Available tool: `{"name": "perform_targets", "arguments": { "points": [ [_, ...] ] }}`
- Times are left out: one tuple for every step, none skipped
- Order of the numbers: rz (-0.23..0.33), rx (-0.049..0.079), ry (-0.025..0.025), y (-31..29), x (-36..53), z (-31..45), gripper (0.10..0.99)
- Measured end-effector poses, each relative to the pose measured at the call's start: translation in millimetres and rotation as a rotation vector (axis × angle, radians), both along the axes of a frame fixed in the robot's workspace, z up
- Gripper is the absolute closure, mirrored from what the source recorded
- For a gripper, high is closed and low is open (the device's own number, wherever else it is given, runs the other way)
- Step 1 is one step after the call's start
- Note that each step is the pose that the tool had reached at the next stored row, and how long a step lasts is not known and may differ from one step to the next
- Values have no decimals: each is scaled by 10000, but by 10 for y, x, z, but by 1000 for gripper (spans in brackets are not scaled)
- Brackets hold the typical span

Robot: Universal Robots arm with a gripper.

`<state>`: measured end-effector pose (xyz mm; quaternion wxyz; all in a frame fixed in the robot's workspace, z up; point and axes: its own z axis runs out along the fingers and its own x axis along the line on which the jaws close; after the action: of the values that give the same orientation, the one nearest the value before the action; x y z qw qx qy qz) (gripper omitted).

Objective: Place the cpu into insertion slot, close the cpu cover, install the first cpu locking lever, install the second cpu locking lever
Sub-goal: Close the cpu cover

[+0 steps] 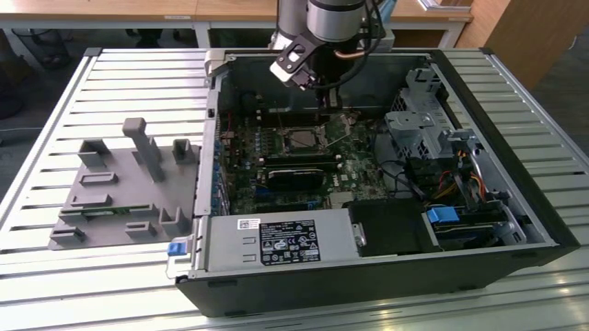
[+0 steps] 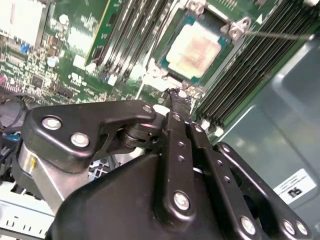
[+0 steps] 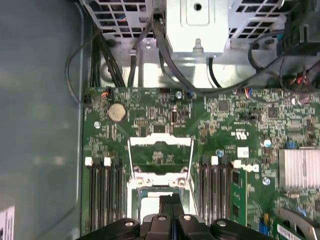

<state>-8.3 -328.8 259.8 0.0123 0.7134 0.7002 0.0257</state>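
Both fingers of the gripper (image 2: 175, 97) are pressed together with nothing between them, and their tip hangs just beside the rim of the socket (image 2: 161, 57) on the green board (image 2: 75, 45). The chip (image 2: 192, 50) lies in the socket, pale face up. In the first wrist view the cover (image 3: 160, 147) stands swung open beyond the socket, and a thin wire lever (image 2: 280, 35) sticks out loose. The narrow tip could slip off the thin cover frame and jab the chip or board. The cover could also pinch a chip not lying quite flat.
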Motion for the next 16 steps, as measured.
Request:
{"name": "perform_targets", "arguments": {
  "points": [
    [2,2,3,2,25,-3,980],
    [7,3,6,4,51,-6,980],
    [20,3,7,5,75,-9,980],
    [45,0,8,4,96,-9,980],
    [75,-1,8,5,117,-11,980],
    [99,0,8,6,137,-13,980],
    [119,0,8,6,157,-14,980],
    [135,1,8,7,177,-16,980],
    [148,2,7,9,195,-17,980],
    [158,2,7,13,214,-18,980],
    [164,1,7,18,229,-18,980],
    [172,1,7,24,244,-18,980],
    [181,1,7,32,254,-19,980],
    [194,1,7,40,262,-20,980],
    [220,0,7,45,267,-21,980],
    [281,2,6,46,269,-23,980]
  ]
}}
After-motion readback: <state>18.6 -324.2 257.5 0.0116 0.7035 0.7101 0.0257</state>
